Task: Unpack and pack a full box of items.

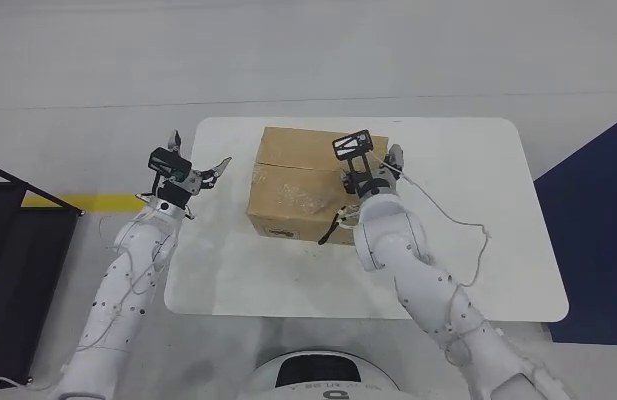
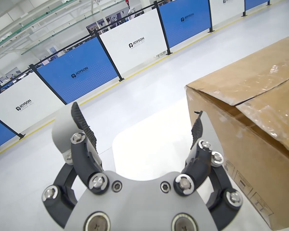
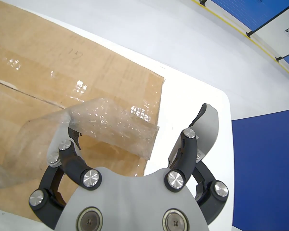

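Cardboard box [image 1: 313, 185] on counter [image 1: 488, 270]. Left end effector [image 2: 137, 111] released, beside box. Right end effector [image 3: 137, 121] released over box top, loose tape [image 3: 106, 116] against one finger

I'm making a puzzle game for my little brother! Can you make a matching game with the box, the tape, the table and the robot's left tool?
Things:
1 box
2 tape
3 table
4 left tool

Descriptions:
a white
b open, empty, beside the box
c brown cardboard
d clear, one end peeled up

Pairs: 1-c, 2-d, 3-a, 4-b
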Controlling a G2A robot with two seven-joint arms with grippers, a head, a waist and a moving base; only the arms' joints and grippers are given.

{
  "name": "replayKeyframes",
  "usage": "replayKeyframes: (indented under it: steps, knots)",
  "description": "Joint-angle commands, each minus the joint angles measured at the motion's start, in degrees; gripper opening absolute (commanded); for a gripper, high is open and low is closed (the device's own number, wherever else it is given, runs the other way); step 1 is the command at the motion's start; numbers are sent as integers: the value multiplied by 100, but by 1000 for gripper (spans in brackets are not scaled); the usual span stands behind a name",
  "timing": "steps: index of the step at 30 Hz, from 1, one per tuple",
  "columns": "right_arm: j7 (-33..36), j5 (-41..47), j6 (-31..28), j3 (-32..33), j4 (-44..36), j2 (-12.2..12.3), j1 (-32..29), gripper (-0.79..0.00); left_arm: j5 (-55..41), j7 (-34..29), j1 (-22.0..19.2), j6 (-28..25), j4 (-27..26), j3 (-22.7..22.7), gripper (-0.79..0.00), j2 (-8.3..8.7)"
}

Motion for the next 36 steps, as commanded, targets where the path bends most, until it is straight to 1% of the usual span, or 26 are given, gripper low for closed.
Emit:
replayKeyframes:
  steps: [1, 4, 10, 13, 20, 26, 28, 32, 36]
  knots:
    - [-232, 218, 247, -7, 61, -58, 62, 0, -17, 7, 38, -11, -28, -34, 0, 5]
    - [-409, 290, 513, -101, 118, -149, 201, 0, -35, 5, 77, -9, -62, -66, 0, 9]
    - [-366, 150, 741, -511, -19, -348, 510, 0, -148, 83, 196, 0, -188, -185, 0, 18]
    - [-191, 20, 769, -691, -38, -450, 696, 0, -214, 111, 258, -12, -229, -272, 0, 28]
    - [370, -165, 830, -1071, 304, -765, 1442, 0, -370, 170, 354, -24, -243, -440, 0, 41]
    - [511, -141, 887, -1326, 601, -1014, 1760, 0, -424, 180, 394, -64, -234, -533, 0, 50]
    - [566, -52, 871, -1356, 701, -1088, 1833, 0, -430, 173, 395, -71, -224, -545, 0, 51]
    - [691, 438, 754, -1389, 963, -1269, 2115, 0, -411, 129, 377, -89, -201, -519, 0, 47]
    - [736, 630, 694, -1642, 1318, -1491, 2478, 0, -347, 106, 347, -91, -212, -448, 0, 39]
